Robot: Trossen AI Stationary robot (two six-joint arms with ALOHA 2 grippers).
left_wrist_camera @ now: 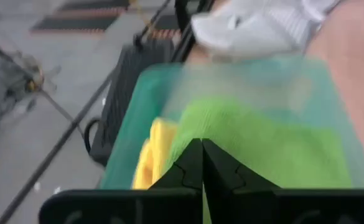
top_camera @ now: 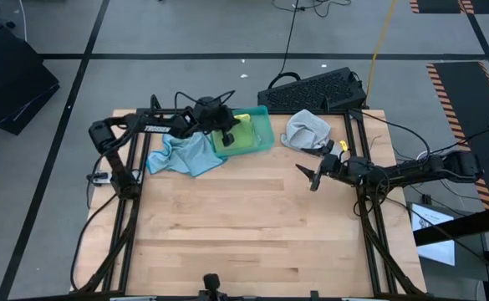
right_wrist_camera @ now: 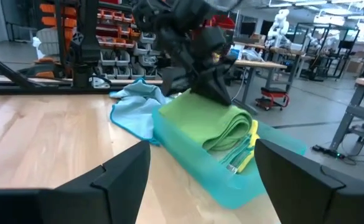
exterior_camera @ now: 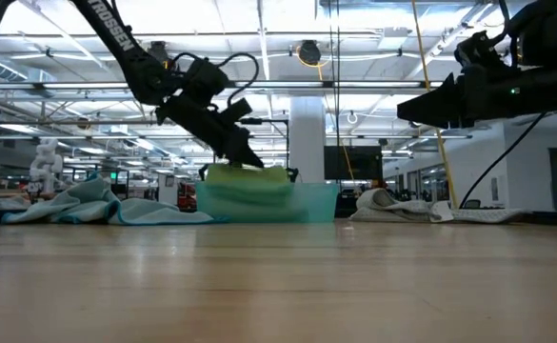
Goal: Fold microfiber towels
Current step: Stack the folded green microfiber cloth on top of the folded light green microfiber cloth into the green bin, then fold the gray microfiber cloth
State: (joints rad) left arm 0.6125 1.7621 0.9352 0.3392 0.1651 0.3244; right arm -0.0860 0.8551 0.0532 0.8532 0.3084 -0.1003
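Left claw (top_camera: 226,136) is just above the teal tray (top_camera: 263,115), shut and empty at the top green towel (right_wrist_camera: 214,121) of the stack. In its wrist view the fingers (left_wrist_camera: 201,167) meet with no gap, pinching nothing. Yellow towel (left_wrist_camera: 149,155) sits under or beside the green ones, edge showing at the tray side. Light blue towel (top_camera: 185,154) lies crumpled on the surface (top_camera: 252,226) just beside the tray, on the left arm's side. Grey towel (top_camera: 306,129) is bunched at the far right part of the surface. Right claw (top_camera: 314,175) hovers released, jaws wide, near the grey towel, holding nothing.

Step in hand looks like pressing a green towel down into the tray. To do it well:
- press straight down, watch the second green and the yellow don't drag along
- tray is light, could tip or slide if fabric snags the rim
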